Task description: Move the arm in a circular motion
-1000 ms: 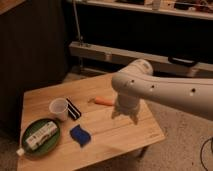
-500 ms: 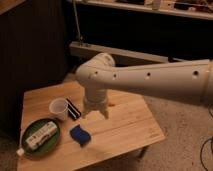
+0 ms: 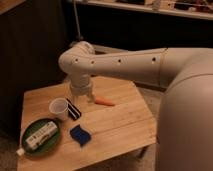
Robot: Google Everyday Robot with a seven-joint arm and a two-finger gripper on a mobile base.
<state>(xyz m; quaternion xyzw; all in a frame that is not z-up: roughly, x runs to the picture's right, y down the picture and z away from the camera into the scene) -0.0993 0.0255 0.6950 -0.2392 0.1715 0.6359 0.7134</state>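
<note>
Where the arm (image 3: 131, 63) bends down | claw (image 3: 82, 99) at its tip, above table (image 3: 122, 127) | opening: part open

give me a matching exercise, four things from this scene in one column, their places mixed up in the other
1 gripper
2 carrot
3 blue sponge
4 bottle

a lying on the green plate
b on the table, near side, right of the plate
c hanging above the table between white cup and carrot
d on the table, right of the gripper

Pairs: 1-c, 2-d, 3-b, 4-a

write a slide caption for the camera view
White arm reaches over a wooden table, gripper hanging between cup and carrot.
</note>
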